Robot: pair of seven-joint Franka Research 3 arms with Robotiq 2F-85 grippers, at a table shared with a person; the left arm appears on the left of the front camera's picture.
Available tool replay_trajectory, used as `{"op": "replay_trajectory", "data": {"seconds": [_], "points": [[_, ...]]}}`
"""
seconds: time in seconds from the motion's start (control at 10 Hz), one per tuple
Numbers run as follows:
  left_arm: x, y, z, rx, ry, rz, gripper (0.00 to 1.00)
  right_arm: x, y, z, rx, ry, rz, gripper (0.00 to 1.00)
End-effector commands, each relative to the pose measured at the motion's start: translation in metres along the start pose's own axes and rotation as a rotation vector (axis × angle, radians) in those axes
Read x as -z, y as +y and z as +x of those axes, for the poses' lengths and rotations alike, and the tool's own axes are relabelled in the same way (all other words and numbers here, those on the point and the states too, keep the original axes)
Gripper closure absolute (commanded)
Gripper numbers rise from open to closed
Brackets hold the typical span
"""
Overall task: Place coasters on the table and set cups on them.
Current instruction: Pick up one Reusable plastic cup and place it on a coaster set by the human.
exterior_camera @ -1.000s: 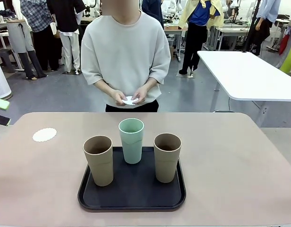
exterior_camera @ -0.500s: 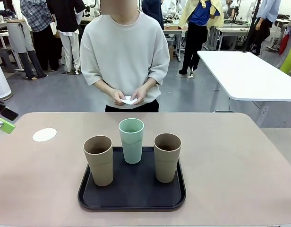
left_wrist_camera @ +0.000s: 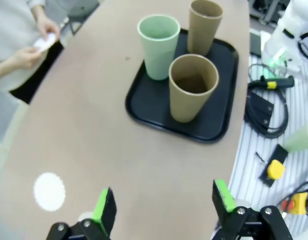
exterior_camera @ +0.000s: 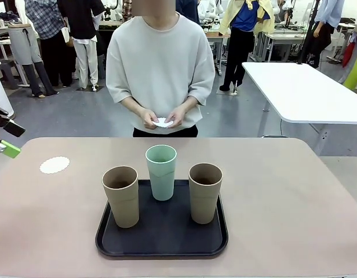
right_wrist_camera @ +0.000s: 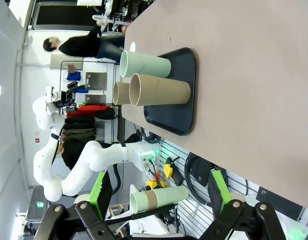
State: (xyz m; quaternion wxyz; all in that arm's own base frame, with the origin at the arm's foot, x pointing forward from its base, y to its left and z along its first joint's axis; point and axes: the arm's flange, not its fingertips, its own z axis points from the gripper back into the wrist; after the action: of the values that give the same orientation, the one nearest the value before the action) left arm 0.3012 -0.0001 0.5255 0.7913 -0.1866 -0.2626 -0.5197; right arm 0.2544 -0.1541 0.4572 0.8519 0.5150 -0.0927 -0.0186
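Observation:
One white scalloped coaster [exterior_camera: 54, 165] lies on the beige-pink table [exterior_camera: 283, 191] at its far left; in the left wrist view this coaster [left_wrist_camera: 49, 191] sits to the left of my fingers. The person across the table holds more coasters [exterior_camera: 163, 122] in both hands. A tan cup [exterior_camera: 121, 196], a mint green cup [exterior_camera: 161, 172] and a second tan cup [exterior_camera: 204, 192] stand upright on the black tray [exterior_camera: 161, 246]. My left gripper [exterior_camera: 9, 139] hovers open at the table's far left edge, above the table [left_wrist_camera: 164, 207]. My right gripper [right_wrist_camera: 159, 192] is open and holds nothing.
A white rectangular table [exterior_camera: 306, 92] stands behind at the right. Cables and tools [left_wrist_camera: 264, 107] lie on a ribbed surface beside the table's near edge, with a spare cup [right_wrist_camera: 159, 200] there. People stand farther back in the room.
My left gripper has moved slightly in the front view at the left edge. The person has shifted slightly to the right, still holding coasters. Cups and tray have not moved.

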Motion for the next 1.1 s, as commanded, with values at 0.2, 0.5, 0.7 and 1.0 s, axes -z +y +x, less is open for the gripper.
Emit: {"op": "replay_trajectory", "data": {"seconds": [0.2,0.5,0.7,1.0], "points": [[0.036,0.031,-0.006,0.286,-0.008,-0.185,0.00,0.000,0.000,0.000,-0.003,0.001,0.011,0.00],[0.076,0.071,-0.021,0.462,-0.009,-0.371,0.00,0.000,0.000,0.000,-0.003,0.001,0.011,0.00],[0.095,0.086,-0.029,0.407,-0.120,-0.423,0.00,0.000,0.000,0.000,-0.003,0.001,0.011,0.00],[0.116,0.074,-0.043,0.293,-0.361,-0.420,0.00,0.000,0.000,0.000,-0.003,0.001,0.011,0.00]]}}
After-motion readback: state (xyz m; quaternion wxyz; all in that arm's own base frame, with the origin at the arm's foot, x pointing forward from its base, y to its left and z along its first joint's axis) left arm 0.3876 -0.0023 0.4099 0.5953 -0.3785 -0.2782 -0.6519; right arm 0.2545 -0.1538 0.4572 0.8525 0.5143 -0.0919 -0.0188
